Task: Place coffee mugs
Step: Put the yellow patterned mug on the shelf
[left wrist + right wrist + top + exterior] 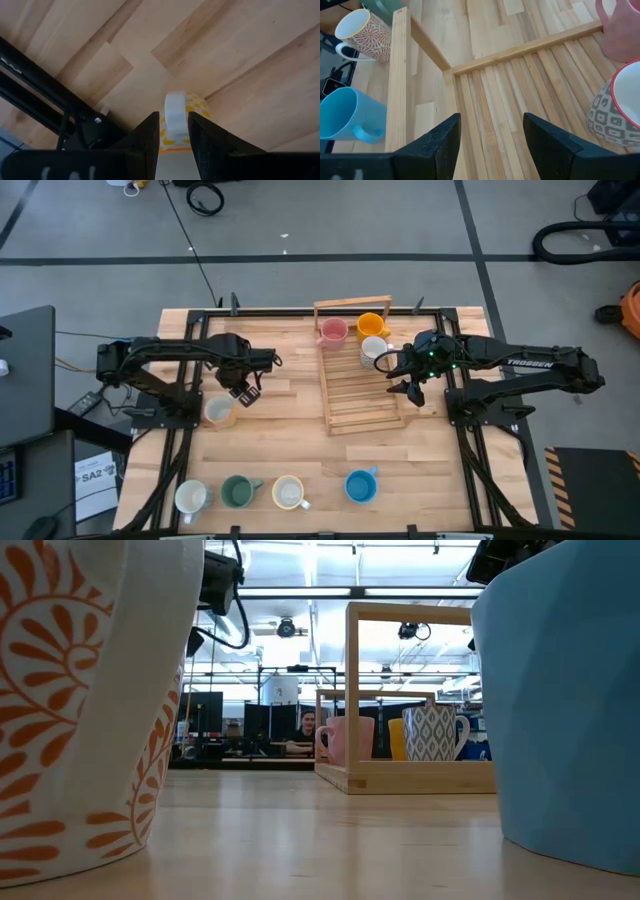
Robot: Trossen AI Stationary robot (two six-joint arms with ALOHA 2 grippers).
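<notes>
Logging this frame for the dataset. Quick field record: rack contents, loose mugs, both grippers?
rack: pink mug, orange mug, patterned white mug
front row on table: white mug, green mug, cream mug, blue mug
left gripper: part open over handle of yellow-patterned mug
right gripper: open over rack, empty

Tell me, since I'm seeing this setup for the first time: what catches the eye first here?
A slatted wooden rack sits mid-table with three ceramic mugs at its far end: pink, orange and grey-patterned white. Four more mugs line the near edge, among them a glossy blue one. The left gripper is part open over the white handle of a yellow-patterned mug; the right gripper hovers open over the rack.
</notes>
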